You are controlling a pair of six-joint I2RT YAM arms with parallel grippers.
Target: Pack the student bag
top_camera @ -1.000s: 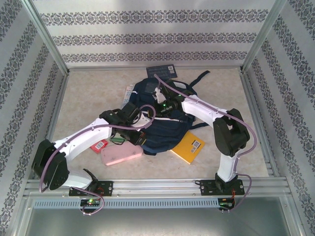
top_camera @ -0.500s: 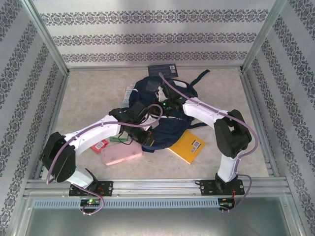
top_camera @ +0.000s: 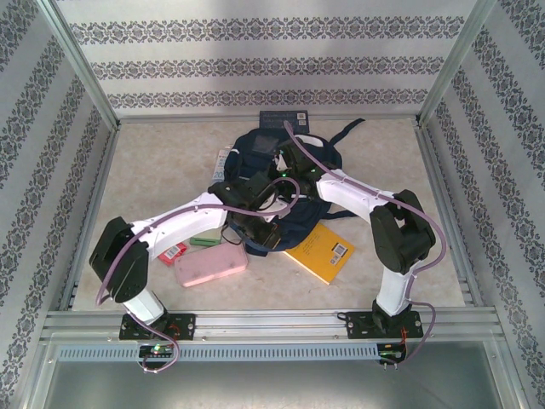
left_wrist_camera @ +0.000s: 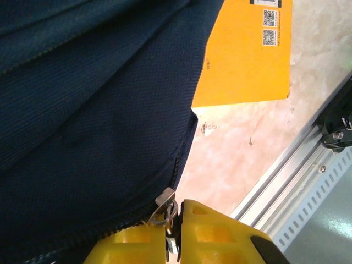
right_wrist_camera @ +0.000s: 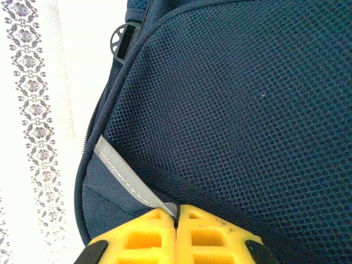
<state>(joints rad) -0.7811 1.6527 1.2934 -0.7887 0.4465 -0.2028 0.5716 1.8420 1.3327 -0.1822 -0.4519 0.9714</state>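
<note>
While both arms reach in over the worktop [top_camera: 153,170], we see the student bag [top_camera: 255,146] lying crumpled right under the two end effectors. Our left end effector [left_wrist_camera: 173,242] has its yellow fingers almost closed on the metal zipper pull [left_wrist_camera: 164,199] at the bag's edge. A yellow book [left_wrist_camera: 247,55] lies just beyond it, partly covered by the fabric. Our right end effector [right_wrist_camera: 176,223] pinches the end of a grey reflective strip [right_wrist_camera: 124,173] on the bag, with navy mesh just ahead of its fingertips.

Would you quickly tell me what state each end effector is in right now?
Left end effector: almost closed on the metal zipper pull of the navy backpack.
Right end effector: closed on the backpack's grey reflective strip.
</note>
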